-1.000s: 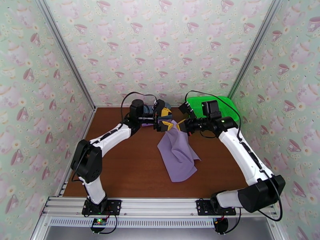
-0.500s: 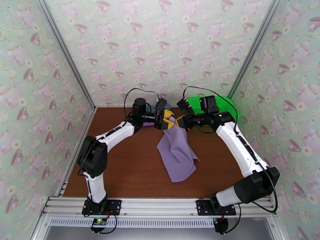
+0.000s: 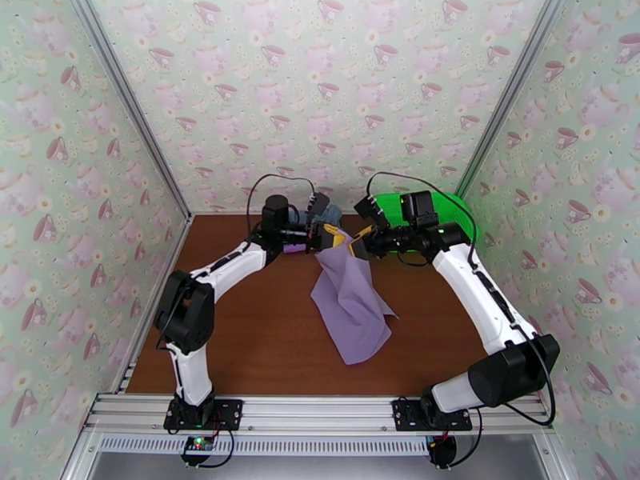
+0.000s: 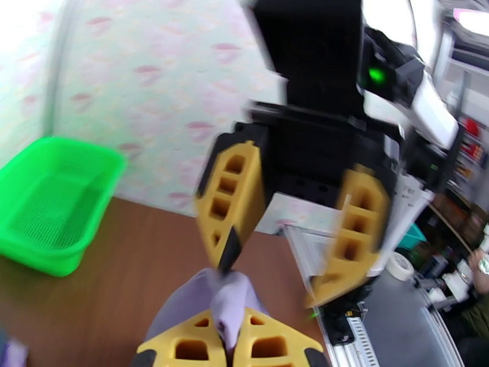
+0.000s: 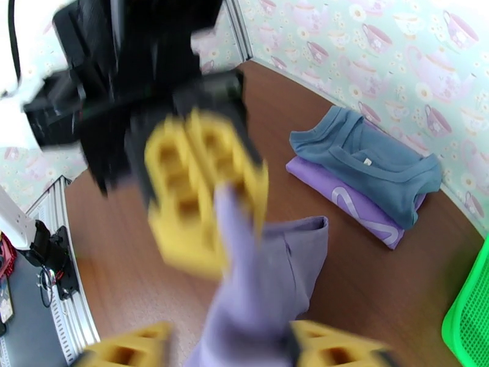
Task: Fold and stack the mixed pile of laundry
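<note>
The pale lavender-grey garment (image 3: 352, 306) hangs by its top corner, its lower part draped on the brown table (image 3: 240, 330). My left gripper (image 3: 334, 238) (image 4: 229, 347) is shut on that corner. Facing it, my right gripper (image 3: 360, 243) (image 5: 229, 353) stands open, its fingers on either side of the cloth (image 5: 257, 295) without pinching it. The dusty blue-grey shirt (image 5: 367, 163) lies folded on top of the folded bright purple shirt (image 5: 348, 209) near the back wall.
A green mesh basket (image 3: 432, 210) (image 4: 49, 209) sits at the back right corner of the table. Wallpapered walls close in the back and both sides. The two wrists are nearly touching above the middle back of the table.
My left gripper has shut on the lavender garment's top corner. My right gripper, shut on it before, has opened and let go. The cloth has shifted slightly to the left.
</note>
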{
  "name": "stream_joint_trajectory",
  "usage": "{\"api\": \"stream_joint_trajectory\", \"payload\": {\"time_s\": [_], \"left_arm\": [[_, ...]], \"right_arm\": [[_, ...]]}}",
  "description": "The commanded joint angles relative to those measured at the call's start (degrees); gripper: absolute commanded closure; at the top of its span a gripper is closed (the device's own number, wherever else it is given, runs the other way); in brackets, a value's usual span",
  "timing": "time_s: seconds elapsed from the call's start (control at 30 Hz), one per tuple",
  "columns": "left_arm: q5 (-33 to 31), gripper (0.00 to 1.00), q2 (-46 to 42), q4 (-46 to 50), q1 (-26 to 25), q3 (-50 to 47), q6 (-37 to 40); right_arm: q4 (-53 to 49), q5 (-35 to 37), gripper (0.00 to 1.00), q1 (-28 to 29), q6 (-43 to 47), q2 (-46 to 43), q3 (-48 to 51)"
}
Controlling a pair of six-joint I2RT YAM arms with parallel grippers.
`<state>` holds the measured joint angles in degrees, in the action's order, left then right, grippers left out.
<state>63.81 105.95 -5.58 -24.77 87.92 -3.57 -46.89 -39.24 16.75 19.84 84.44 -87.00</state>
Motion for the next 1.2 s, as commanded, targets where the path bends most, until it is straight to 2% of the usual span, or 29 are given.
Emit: {"api": "stream_joint_trajectory", "payload": {"time_s": [0.0,0.1,0.2,0.3,0.4,0.57,0.7,0.83,1.0,1.17], "left_arm": [[-13.0,1.0,-6.5,34.7,0.8,11.2,23.0],[-20.2,1.0,-4.0,57.7,0.9,24.2,33.2],[-25.0,1.0,-3.1,68.3,0.9,31.1,37.2],[-27.5,1.0,-5.8,70.1,0.3,30.7,39.5],[-28.6,1.0,-9.8,70.1,-0.9,27.9,42.1],[-29.6,1.0,-15.8,72.7,-3.7,26.9,45.3],[-27.1,1.0,-17.2,78.7,-6.2,30.2,45.6],[-28.2,1.0,-18.5,84.0,-9.1,30.5,45.8],[-33.5,1.0,-21.2,85.1,-11.6,26.0,44.5],[-35.9,1.0,-23.4,83.7,-12.4,23.1,43.7]], "right_arm": [[2.5,-0.7,0.26,-0.1,4.5,-2.1,3.7],[5.9,-3.9,0.21,-0.5,10.9,-2.3,6.8],[8.8,-7.9,0.19,-1.0,20.6,-1.9,9.4],[11.3,-12.9,0.17,-2.5,29.9,-0.5,10.7],[9.2,-17.8,0.17,-4.5,34.8,3.8,6.6],[-7.8,-23.6,0.16,-6.1,52.2,14.3,-7.9],[-25.6,-28.7,0.16,-6.0,68.5,21.2,-19.4],[-38.5,-31.2,0.16,-4.9,82.1,26.6,-28.9],[-39.8,-22.7,0.16,0.9,82.7,29.0,-33.9],[-37.6,-20.9,0.16,6.0,82.0,29.4,-34.7]]}}
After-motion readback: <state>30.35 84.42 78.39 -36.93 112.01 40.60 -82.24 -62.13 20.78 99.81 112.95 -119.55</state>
